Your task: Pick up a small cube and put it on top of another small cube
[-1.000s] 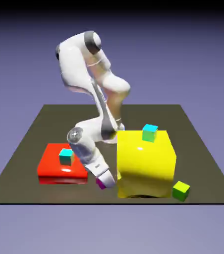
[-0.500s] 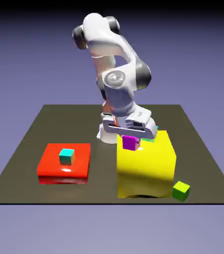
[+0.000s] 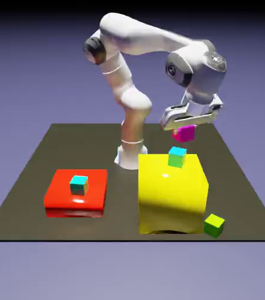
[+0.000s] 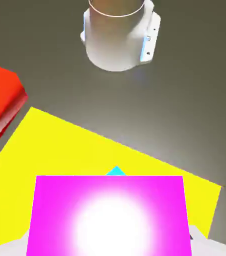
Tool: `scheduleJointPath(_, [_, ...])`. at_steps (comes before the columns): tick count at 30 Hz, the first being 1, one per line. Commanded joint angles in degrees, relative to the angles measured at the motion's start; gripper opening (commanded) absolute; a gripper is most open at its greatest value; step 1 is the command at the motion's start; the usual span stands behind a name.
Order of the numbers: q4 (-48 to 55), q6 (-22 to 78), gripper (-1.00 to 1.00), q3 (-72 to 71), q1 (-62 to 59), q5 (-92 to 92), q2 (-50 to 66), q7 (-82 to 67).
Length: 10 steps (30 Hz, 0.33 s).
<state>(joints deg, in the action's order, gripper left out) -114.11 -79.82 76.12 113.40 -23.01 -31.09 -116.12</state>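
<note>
Change over the last second: I've got the magenta cube off the table by the big yellow block's lower left corner, up across its top, and now in the air above and slightly to the exterior view's right of the cyan-topped target cube. Clear gap between the two. The gripper is pinching the magenta cube, fingers clamped on its sides. My read: pick done, transport nearly done; what's left is a small shift to centre over the target, then the descent.

Left to right in the exterior view: red slab with the twin cyan cube on it, untouched; robot base behind; yellow block with the target near its back edge; lime-green cube on the table at the block's lower right corner. None of them has moved.

View differences: the exterior view gives me the height gap and the sideways offset. The hand view can't: the magenta cube fills the bottom of it, hiding the fingertips and nearly all of the target, with only a sliver of cyan peeking over its top edge. That sliver sits roughly on centre, so alignment along that axis looks close. Hand view also shows the slab's corner at left and the base at top.
</note>
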Motion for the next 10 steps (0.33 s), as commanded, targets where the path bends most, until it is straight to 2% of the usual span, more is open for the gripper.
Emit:
scheduleJointPath(1, [0.00,-0.02,-1.00,0.00,0.00,0.10,0.00,0.02])
scheduleJointPath(7, [-10.58,-8.62,-1.00,0.92,-2.88,-3.04,-2.33,1.75])
scheduleJointPath(8, [-10.58,-8.62,1.00,0.92,-2.88,-3.04,-2.33,1.75])
scheduleJointPath(10, [-8.51,-6.93,1.00,0.74,-2.32,-2.43,-1.87,1.41])
